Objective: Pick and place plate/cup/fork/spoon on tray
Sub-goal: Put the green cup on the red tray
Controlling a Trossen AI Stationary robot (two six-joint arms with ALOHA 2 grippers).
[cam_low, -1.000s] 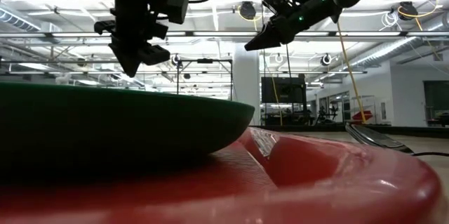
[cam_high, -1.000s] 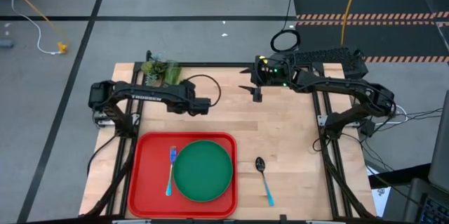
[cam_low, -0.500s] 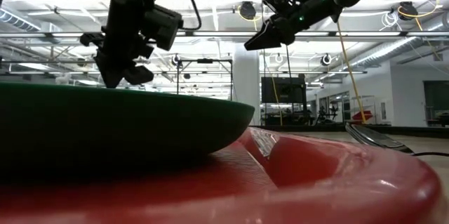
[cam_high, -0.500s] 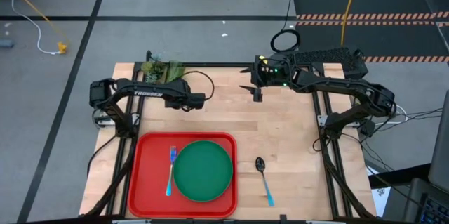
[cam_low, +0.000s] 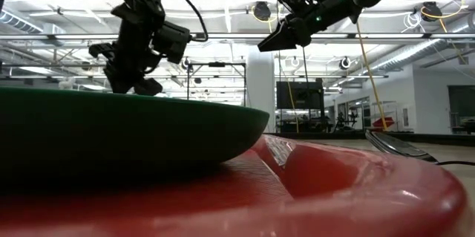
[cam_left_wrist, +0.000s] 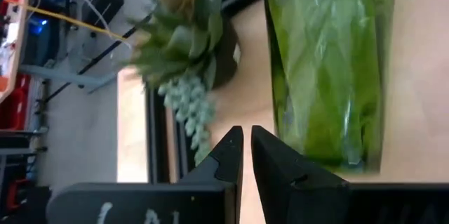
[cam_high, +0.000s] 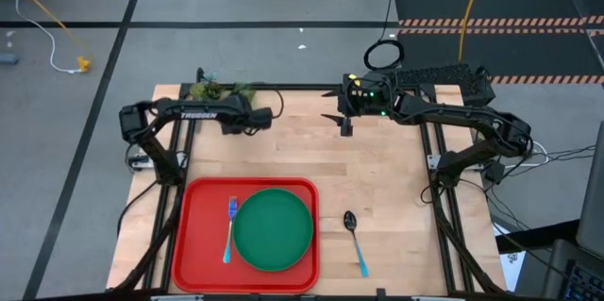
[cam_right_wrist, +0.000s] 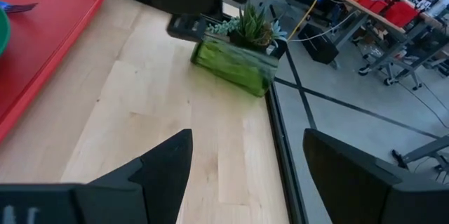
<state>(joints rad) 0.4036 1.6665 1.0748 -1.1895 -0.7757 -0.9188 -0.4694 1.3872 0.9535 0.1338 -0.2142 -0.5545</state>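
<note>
The dark-green plate (cam_high: pixel 273 228) and the light-blue fork (cam_high: pixel 229 230) lie on the red tray (cam_high: pixel 198 244) at the near left. The spoon (cam_high: pixel 356 242) lies on the wood to the tray's right. The olive-green cup (cam_left_wrist: pixel 326 62) seems to lie on its side at the far left edge, also in the right wrist view (cam_right_wrist: pixel 235 66). My left gripper (cam_left_wrist: pixel 245 155) is shut and empty, pointing down just short of the cup (cam_high: pixel 238 91). My right gripper (cam_right_wrist: pixel 245 161) is open and empty, high over the far middle (cam_high: pixel 344 124).
A small leafy plant (cam_high: pixel 203 87) stands beside the cup at the far left corner, also in the left wrist view (cam_left_wrist: pixel 186 38). The table's dark frame rail (cam_right_wrist: pixel 284 154) runs along the far edge. Bare wood lies between the tray and the far edge.
My left gripper has moved further toward the far left, up to the cup and plant, staying shut. The right arm and the tableware have kept still.
</note>
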